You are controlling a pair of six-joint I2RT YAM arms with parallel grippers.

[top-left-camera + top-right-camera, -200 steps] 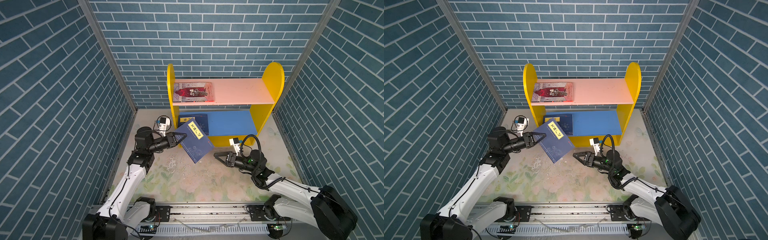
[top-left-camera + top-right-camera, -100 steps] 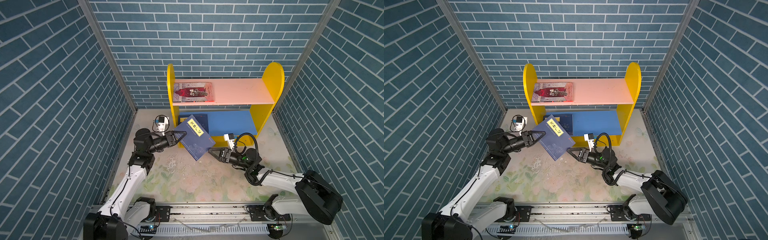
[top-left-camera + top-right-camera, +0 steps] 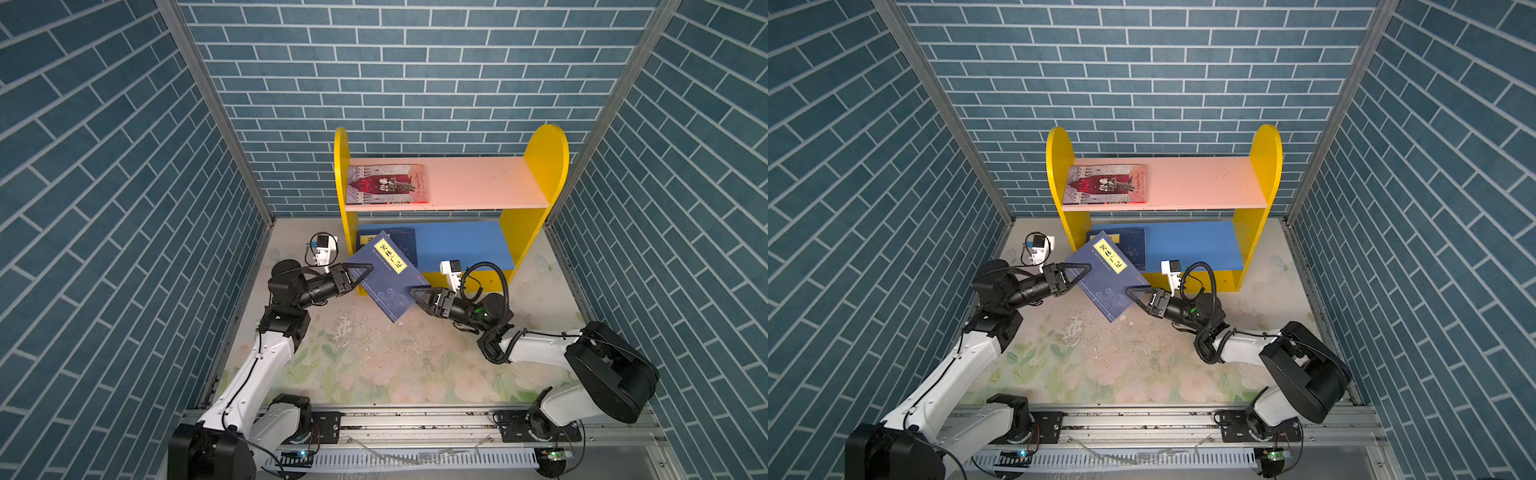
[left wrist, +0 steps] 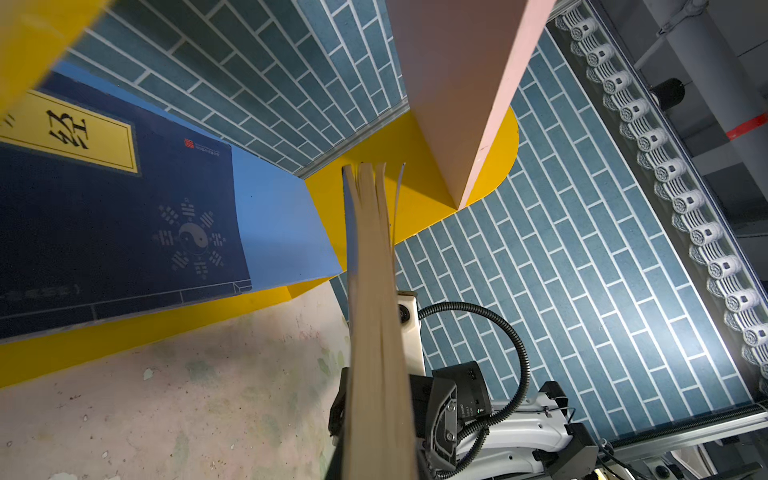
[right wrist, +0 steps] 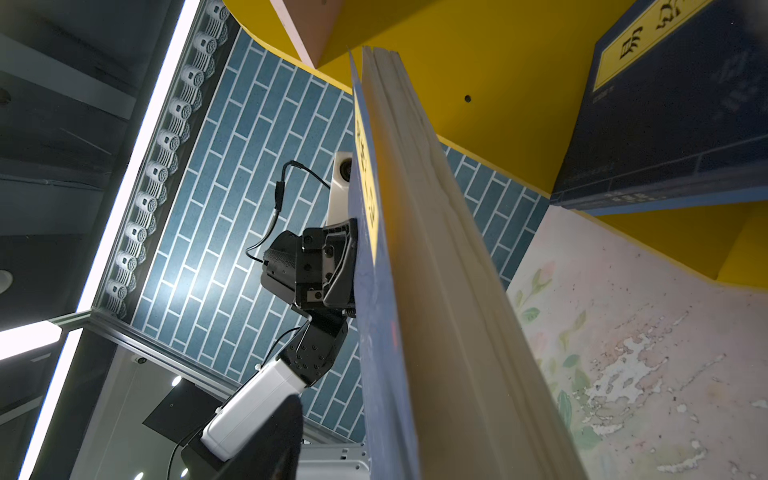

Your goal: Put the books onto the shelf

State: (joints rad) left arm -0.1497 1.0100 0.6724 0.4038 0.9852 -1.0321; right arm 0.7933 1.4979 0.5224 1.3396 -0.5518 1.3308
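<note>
In both top views my left gripper (image 3: 359, 274) (image 3: 1079, 274) is shut on one edge of a navy book stack with a yellow label (image 3: 386, 274) (image 3: 1106, 279). The stack hangs tilted above the floor, in front of the shelf (image 3: 544, 166) (image 3: 1266, 166). My right gripper (image 3: 417, 293) (image 3: 1133, 296) is open and straddles the stack's opposite edge. In the right wrist view one dark finger (image 5: 266, 440) stands off the cover (image 5: 374, 316). A grey-and-red book (image 3: 386, 185) (image 3: 1106, 185) lies on the pink board. Another navy book (image 3: 405, 245) (image 4: 116, 216) (image 5: 665, 104) lies on the blue board.
Blue brick-pattern walls (image 3: 124, 208) close in the left, back and right sides. The floor is a worn floral mat (image 3: 374, 365). The shelf stands against the back wall, and the right part of each of its boards is bare. A metal rail (image 3: 415, 419) runs along the front.
My right gripper has moved left and up until it straddles the stack's free edge, and its jaws have narrowed. My left gripper has held the stack nearly still.
</note>
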